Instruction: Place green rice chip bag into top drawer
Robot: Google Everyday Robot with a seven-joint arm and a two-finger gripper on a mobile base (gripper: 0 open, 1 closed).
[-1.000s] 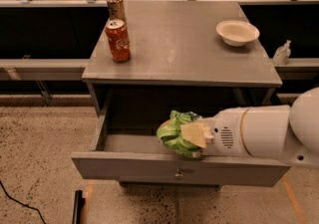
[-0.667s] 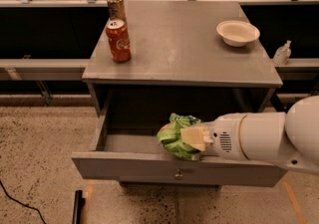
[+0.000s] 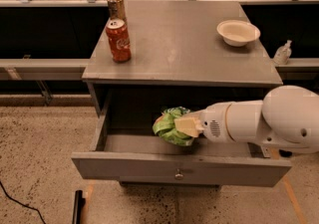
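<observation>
— Gripper is low in the mouth of the top drawer, reaching in from the right of the view, and its fingers are clamped on the green rice chip bag. You've got the bag pinched at its near edge, crumpled, hanging over the drawer floor about midway across.

— Is it down on the floor yet?

— Hard to call from this angle. The bottom of the bag looks just above the drawer floor or barely touching it; I can't tell which. What I can say is that it's behind the front panel, clear of the knob, and below the front lip of the surface.

— So which step are you on?

— Placement, and late in it, I'd judge. The drawer stands wide open and the bag is within its walls. What's left is the release.

— And what does that ask of you?

— Not much. Ease down if there's any gap, open the fingers, and let the bag settle on the drawer floor. Then draw the arm back along its own line without snagging the crinkled bag or bumping the surface edge overhead.

— Anything up top to mind?

— Red soda can, a second can behind it and the white bowl sit on the surface, well apart from your working line. Leave them be.
</observation>
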